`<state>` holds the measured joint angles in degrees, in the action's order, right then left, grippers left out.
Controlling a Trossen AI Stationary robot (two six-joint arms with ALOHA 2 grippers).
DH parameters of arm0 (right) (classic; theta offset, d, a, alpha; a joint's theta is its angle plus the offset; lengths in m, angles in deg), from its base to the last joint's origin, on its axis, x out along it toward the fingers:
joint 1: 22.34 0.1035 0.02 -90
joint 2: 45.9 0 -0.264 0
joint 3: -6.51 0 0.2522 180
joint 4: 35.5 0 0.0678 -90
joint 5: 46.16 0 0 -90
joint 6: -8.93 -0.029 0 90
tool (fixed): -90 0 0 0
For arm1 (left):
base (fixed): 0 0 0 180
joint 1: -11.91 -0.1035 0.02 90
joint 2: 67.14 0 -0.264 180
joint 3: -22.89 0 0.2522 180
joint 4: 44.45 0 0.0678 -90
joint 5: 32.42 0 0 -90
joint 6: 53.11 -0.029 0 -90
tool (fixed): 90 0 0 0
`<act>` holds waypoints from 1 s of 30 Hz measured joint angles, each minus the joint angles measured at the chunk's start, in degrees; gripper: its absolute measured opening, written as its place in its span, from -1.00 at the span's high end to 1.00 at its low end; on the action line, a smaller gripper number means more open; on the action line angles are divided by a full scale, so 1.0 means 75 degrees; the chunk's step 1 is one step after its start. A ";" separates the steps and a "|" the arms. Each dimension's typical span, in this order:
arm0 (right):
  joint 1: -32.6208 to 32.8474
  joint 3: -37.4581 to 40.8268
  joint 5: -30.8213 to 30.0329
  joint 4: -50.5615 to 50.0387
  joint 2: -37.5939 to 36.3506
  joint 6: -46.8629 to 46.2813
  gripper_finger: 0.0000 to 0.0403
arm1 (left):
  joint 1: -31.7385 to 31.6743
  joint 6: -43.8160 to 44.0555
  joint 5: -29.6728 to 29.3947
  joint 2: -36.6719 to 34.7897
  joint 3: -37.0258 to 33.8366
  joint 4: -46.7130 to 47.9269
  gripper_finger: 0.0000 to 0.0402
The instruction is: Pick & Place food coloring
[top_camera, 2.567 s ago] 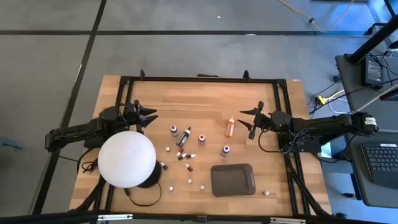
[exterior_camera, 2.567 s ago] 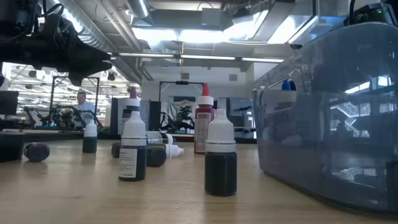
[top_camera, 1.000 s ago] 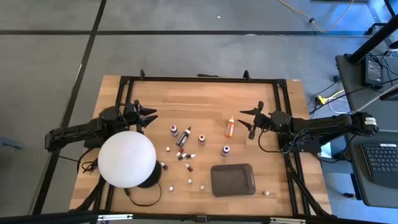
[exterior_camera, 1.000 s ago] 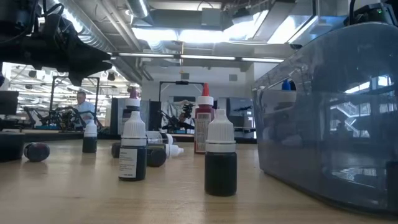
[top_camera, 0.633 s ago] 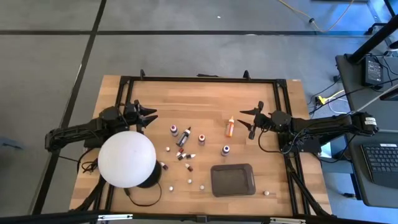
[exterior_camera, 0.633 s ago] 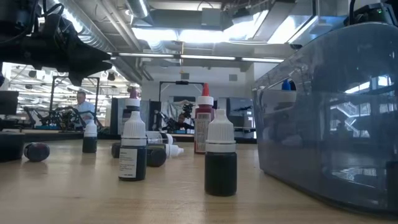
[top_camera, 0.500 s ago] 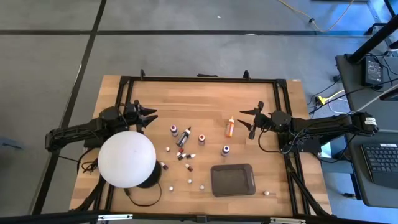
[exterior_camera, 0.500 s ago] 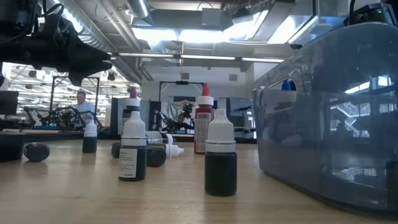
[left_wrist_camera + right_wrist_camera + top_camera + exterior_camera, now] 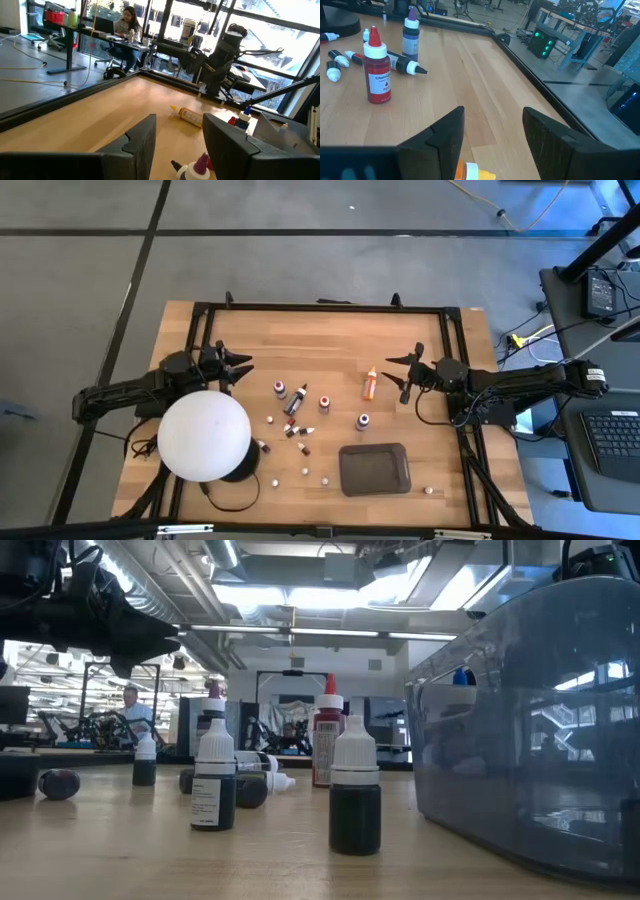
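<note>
Food coloring bottles [image 9: 297,412] sit scattered mid-table on the wooden tabletop [image 9: 330,340], none held; the long orange bottle [image 9: 370,384] lies apart from them, near the right gripper [image 9: 403,374]. High view: dark grey tray [image 9: 374,469] near the front edge, white dome [image 9: 204,435] front-left on a black base, grey floor all round. Left gripper [image 9: 240,367] rests at the left edge, fingers apart, empty; right gripper's fingers also apart, empty. Low view: upright dark bottles [image 9: 355,798] on the wood, clear bin wall [image 9: 530,720] beside them, workshop with ceiling lights behind, a person [image 9: 131,706] far back. Left wrist view: fingers [image 9: 142,140] spread, orange bottle [image 9: 188,115] lying ahead, windows and a seated person [image 9: 128,21] beyond. Right wrist view: fingers [image 9: 447,132] spread, red bottle [image 9: 377,72] upright on the wood.
</note>
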<state>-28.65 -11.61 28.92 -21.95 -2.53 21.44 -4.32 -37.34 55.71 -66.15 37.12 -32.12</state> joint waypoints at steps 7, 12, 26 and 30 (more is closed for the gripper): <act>-0.0003 0.0000 0.0000 0.0003 -0.0002 -0.0023 -0.01 | 0.0000 0.0000 -0.0003 0.0000 0.0003 0.0000 0.22; 0.0000 0.0002 0.0005 0.0004 -0.0003 -0.0138 -0.01 | 0.0000 0.0000 -0.0001 0.0001 0.0000 -0.0001 0.22; 0.0000 0.0003 0.0764 0.0162 0.0000 -0.1842 -0.01 | 0.0000 0.0000 -0.0002 0.0003 0.0000 -0.0002 0.22; 0.0071 -0.0222 0.1714 0.0249 0.0004 -0.2050 -0.01 | 0.0000 0.0000 -0.0002 0.0000 0.0001 -0.0003 0.22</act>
<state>-28.11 -13.28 41.78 -20.08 -2.49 6.06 -4.32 -37.34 55.70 -66.15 37.13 -32.15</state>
